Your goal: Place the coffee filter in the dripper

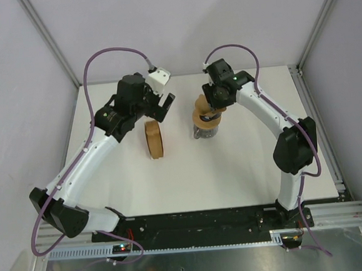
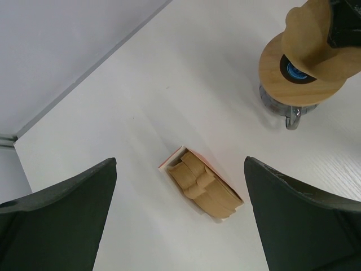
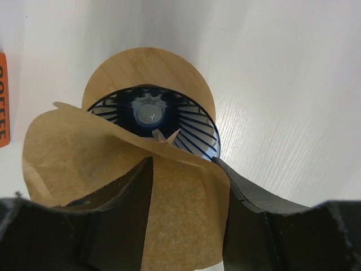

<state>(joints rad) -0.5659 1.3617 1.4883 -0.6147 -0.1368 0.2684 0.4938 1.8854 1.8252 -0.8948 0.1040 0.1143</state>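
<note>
My right gripper (image 3: 185, 203) is opening around the coffee filter (image 3: 67, 152), a thin brown paper sheet that spreads between and over its fingers. The filter sits loose at the dripper (image 3: 186, 121), a blue ribbed cone in a tan wooden collar (image 3: 149, 65) on a glass jug (image 2: 290, 113). In the top view the right gripper (image 1: 213, 108) and the filter (image 1: 201, 104) are over the dripper (image 1: 206, 124). The left wrist view shows the filter (image 2: 310, 42) above the collar (image 2: 276, 79). My left gripper (image 2: 180, 220) is open and empty, high above the stack.
An upright stack of brown filters (image 1: 155, 139) in its orange-edged packet (image 2: 206, 186) stands left of the jug, under my left gripper (image 1: 165, 105). The packet's orange edge (image 3: 3, 96) shows at the left of the right wrist view. Grey walls enclose the table.
</note>
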